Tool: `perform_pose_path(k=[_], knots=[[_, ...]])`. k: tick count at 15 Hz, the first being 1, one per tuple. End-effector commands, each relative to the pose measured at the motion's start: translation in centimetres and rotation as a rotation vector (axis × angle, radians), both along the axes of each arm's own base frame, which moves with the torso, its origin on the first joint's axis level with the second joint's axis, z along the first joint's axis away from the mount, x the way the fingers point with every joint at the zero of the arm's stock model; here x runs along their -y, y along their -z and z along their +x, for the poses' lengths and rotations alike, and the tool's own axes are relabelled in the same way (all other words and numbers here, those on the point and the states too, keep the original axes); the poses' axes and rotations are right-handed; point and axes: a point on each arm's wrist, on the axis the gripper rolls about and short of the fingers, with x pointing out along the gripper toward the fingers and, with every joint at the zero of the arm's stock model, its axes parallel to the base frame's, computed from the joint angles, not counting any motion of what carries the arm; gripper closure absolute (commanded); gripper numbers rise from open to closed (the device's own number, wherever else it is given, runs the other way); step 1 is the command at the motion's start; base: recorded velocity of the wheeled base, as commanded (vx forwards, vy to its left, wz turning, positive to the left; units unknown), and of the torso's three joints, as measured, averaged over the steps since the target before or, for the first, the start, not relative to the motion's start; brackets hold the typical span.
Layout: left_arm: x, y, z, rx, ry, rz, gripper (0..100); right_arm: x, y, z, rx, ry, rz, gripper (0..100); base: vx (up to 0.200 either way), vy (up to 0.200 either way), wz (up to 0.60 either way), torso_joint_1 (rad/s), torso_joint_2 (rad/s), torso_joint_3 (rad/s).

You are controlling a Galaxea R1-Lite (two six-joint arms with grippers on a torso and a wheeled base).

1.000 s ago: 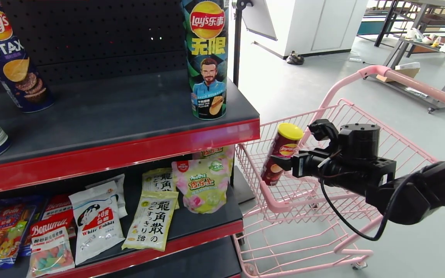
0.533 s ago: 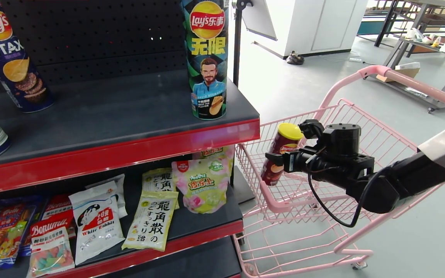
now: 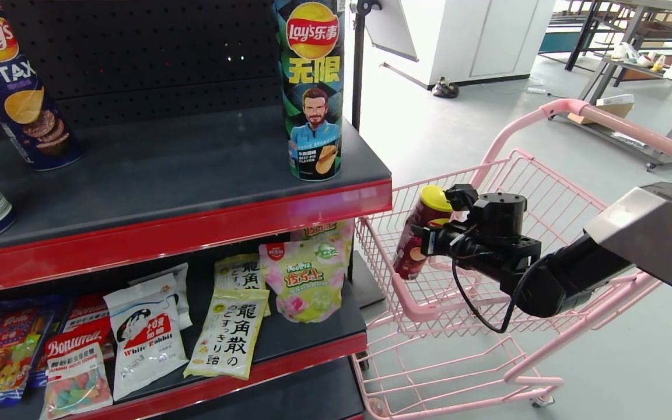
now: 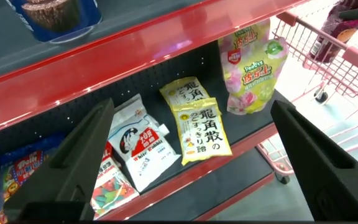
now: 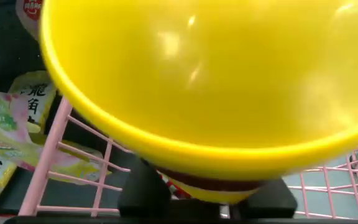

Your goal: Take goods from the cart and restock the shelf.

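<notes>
A dark red chip can (image 3: 419, 237) with a yellow lid (image 5: 216, 81) is leaning in the basket at the front rim of the pink cart (image 3: 552, 192). My right gripper (image 3: 436, 234) is closing on its upper part, just right of the shelf's end. The upper shelf (image 3: 196, 169) carries a green chip can (image 3: 314, 87) at its right end and blue chip cans (image 3: 15, 87) at the left. My left gripper (image 4: 191, 168) stands open in front of the lower shelf's snack bags (image 4: 201, 127), holding nothing.
The lower shelf (image 3: 289, 332) holds several flat candy and snack bags. A red lip (image 3: 184, 233) edges the upper shelf. A metal pole (image 3: 358, 64) stands behind the shelf end. Bare grey floor lies right of the cart, with tables farther back.
My right arm has moved slightly left and its gripper is closing on the can, which has stayed by the cart's front rim. The left arm and shelf goods have not moved.
</notes>
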Motion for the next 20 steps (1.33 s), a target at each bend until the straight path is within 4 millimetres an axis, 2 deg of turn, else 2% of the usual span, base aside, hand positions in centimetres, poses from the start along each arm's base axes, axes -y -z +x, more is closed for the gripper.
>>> perform_pose_path(k=[1, 5, 6, 8, 10, 11, 13, 14, 16, 18, 20], knots=[[0.1, -0.1, 0.1, -0.004, 0.0, 0.002, 0, 0.3, 0.5, 0.1, -0.018, 0.01, -0.004, 100, 0.0, 0.0, 0.0, 0.0, 0.0, 0.0], [0.1, -0.3, 0.1, 0.001, 0.002, -0.001, 0, 1.4, -6.3, -2.8, 0.122, 0.02, -0.01, 100, 0.0, 0.0, 0.0, 0.0, 0.0, 0.0], [0.1, -0.3, 0.1, 0.002, 0.009, -0.002, 0, 2.6, -9.3, -4.5, 0.173, 0.026, -0.041, 100, 0.0, 0.0, 0.0, 0.0, 0.0, 0.0], [0.1, -0.4, 0.1, 0.003, 0.034, -0.006, 0, 3.7, -14.2, -7.6, 0.235, 0.031, -0.038, 100, 0.0, 0.0, 0.0, 0.0, 0.0, 0.0], [0.1, -0.6, 0.1, 0.009, 0.035, -0.005, 0, 4.5, -17.1, -10.0, 0.256, 0.036, -0.033, 100, 0.0, 0.0, 0.0, 0.0, 0.0, 0.0], [0.2, -1.1, 0.4, 0.006, 0.035, -0.004, 0, 5.3, -19.2, -13.5, 0.246, 0.027, -0.039, 100, 0.0, 0.0, 0.0, 0.0, 0.0, 0.0], [0.3, -1.1, 0.5, 0.0, 0.037, 0.0, 0, 6.1, -20.6, -17.4, 0.213, 0.026, -0.07, 100, 0.0, 0.0, 0.0, 0.0, 0.0, 0.0], [0.3, -1.1, 0.5, 0.002, 0.025, 0.028, 0, 7.1, -21.3, -21.0, 0.172, 0.015, -0.105, 100, 0.0, 0.0, 0.0, 0.0, 0.0, 0.0], [0.3, -1.0, 0.6, -0.001, 0.042, 0.077, 0, 8.1, -20.9, -26.1, 0.144, -0.031, -0.116, 100, 0.0, 0.0, 0.0, 0.0, 0.0, 0.0], [0.4, -0.7, 0.7, -0.024, 0.044, 0.096, 0, 9.2, -19.4, -29.3, 0.147, -0.054, -0.144, 100, 0.0, 0.0, 0.0, 0.0, 0.0, 0.0], [0.4, -0.8, 0.7, -0.024, 0.044, 0.096, 0, 9.9, -17.9, -30.4, 0.151, -0.019, -0.203, 100, 0.0, 0.0, 0.0, 0.0, 0.0, 0.0]])
